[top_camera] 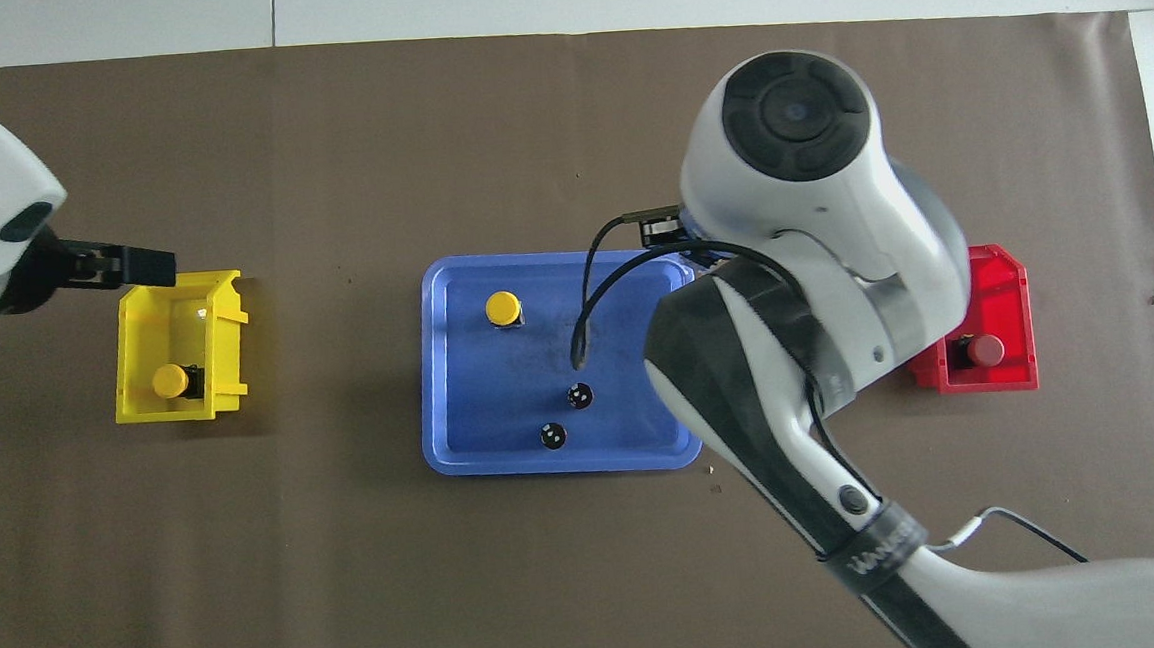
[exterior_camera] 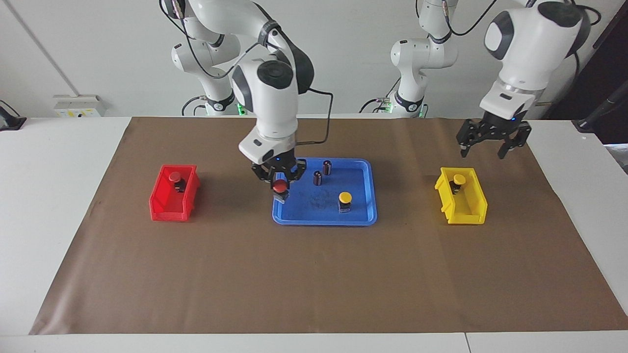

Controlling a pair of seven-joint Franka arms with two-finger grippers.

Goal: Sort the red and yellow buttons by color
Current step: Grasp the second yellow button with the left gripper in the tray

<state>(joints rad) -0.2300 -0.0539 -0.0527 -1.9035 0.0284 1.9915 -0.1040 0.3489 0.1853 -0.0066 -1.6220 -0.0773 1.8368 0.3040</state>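
Observation:
My right gripper [exterior_camera: 280, 182] is shut on a red button [exterior_camera: 280, 186] at the blue tray's [exterior_camera: 324, 221] end toward the right arm. In the overhead view the arm hides this button. A yellow button [exterior_camera: 345, 198] [top_camera: 503, 308] stands in the tray. A second red button [exterior_camera: 175, 177] [top_camera: 984, 349] lies in the red bin [exterior_camera: 167, 211]. A second yellow button [exterior_camera: 458, 180] [top_camera: 172, 381] lies in the yellow bin [exterior_camera: 466, 215]. My left gripper [exterior_camera: 485, 147] [top_camera: 122, 264] hangs open and empty above the yellow bin.
Two dark cylinders with black, white-dotted tops [exterior_camera: 327, 167] [exterior_camera: 317, 178] stand in the tray, nearer to the robots than the yellow button. They also show in the overhead view [top_camera: 579, 396] [top_camera: 552, 435]. A brown mat [exterior_camera: 314, 284] covers the table.

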